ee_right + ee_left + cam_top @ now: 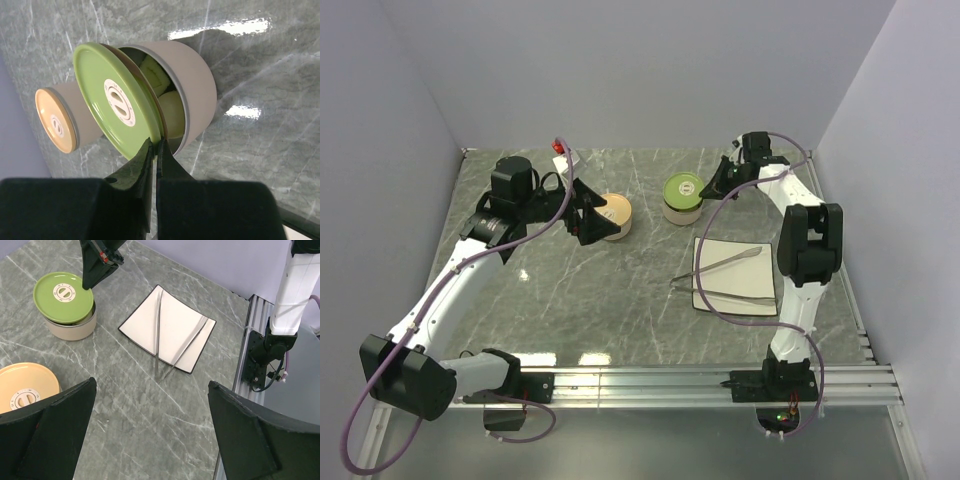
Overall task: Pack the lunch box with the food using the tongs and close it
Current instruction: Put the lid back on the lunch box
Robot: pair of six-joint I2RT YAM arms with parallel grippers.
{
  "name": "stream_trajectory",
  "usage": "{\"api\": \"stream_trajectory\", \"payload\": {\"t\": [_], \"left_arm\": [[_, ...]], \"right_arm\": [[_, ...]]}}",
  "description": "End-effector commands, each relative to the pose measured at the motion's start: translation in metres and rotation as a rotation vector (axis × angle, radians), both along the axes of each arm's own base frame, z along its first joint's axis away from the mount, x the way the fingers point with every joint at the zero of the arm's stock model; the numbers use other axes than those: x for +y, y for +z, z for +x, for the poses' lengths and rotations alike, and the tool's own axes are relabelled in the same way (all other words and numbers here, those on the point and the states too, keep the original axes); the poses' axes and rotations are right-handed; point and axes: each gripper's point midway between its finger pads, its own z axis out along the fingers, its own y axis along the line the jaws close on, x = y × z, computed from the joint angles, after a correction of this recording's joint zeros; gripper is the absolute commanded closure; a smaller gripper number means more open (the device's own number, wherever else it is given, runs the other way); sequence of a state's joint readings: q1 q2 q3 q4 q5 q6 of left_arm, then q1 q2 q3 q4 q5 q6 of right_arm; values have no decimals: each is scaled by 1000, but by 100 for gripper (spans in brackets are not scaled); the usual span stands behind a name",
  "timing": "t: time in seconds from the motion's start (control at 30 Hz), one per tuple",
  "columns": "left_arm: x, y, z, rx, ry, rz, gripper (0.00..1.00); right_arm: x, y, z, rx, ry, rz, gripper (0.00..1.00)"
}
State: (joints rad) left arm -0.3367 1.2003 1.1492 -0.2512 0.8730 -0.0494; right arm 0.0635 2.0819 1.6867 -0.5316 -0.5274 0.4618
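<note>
The lunch box is a beige round tin point(192, 75) with a green lid point(117, 107), standing at the back of the table point(682, 212). My right gripper point(156, 142) is shut on the lid's rim and holds it tilted up off the tin, so pale yellow-green food point(170, 112) shows inside. The silver tongs point(720, 266) lie in a narrow V on a white square plate point(740, 282), also in the left wrist view point(158, 335). My left gripper point(151, 385) is open with nothing in it, just left of an orange-lidded tin point(615, 213).
The orange-lidded tin point(25, 390) stands closed, left of the green one. A small red-and-white thing point(560, 150) sits at the back left by the wall. An aluminium rail point(700, 380) runs along the near edge, and walls close in three sides.
</note>
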Motion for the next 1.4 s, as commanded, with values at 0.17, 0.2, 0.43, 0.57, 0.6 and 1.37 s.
{"api": "stream_trajectory", "payload": {"t": [0.17, 0.2, 0.43, 0.57, 0.6, 1.37], "left_arm": [[0, 11, -1, -38, -1, -19, 1], [0, 11, -1, -39, -2, -20, 1], [0, 9, -1, -33, -7, -19, 1], [0, 8, -1, -31, -7, -17, 1], [0, 8, -1, -31, -9, -17, 1], [-2, 6, -5, -19, -26, -27, 1]], "right_arm": [[-6, 10, 18, -54, -25, -18, 100], [-5, 10, 18, -54, -23, -16, 100], [-1, 3, 13, -17, 6, 0, 100], [0, -1, 12, -5, 13, -1, 100], [1, -1, 12, -3, 17, -3, 100], [2, 17, -4, 22, 31, 7, 61]]}}
